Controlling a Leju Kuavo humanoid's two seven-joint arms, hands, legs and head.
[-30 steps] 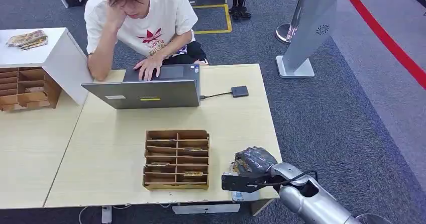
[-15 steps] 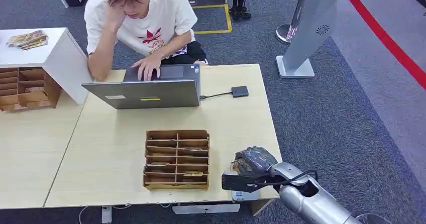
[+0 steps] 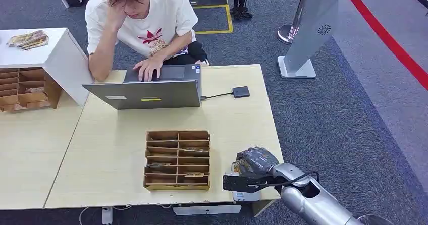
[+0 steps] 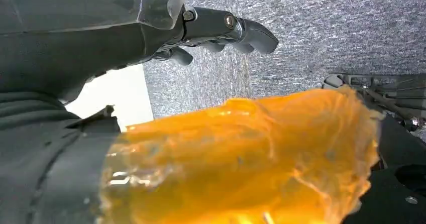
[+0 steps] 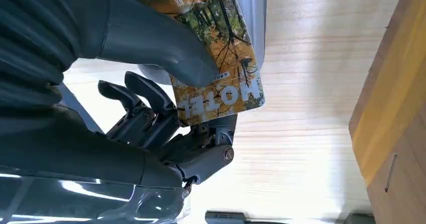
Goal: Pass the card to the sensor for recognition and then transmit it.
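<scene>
So the right hand (image 5: 166, 108) had the glossy autumn-leaf "HOTEL" card (image 5: 211, 58) pinched under its thumb near the table's front edge, and the small black square box (image 3: 241, 92) sat well ahead of it, toward the grey laptop (image 3: 146, 94).

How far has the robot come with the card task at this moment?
Done: the card is picked up; the right hand pinches it between thumb and fingers near the table's near right corner, beside the wooden organizer. In hand: holding the card over a white-grey object; whether that is the sensor, I cannot tell. Left: recognition, if not done, and passing the card on. The left hand holds nothing, fingers extended.
</scene>
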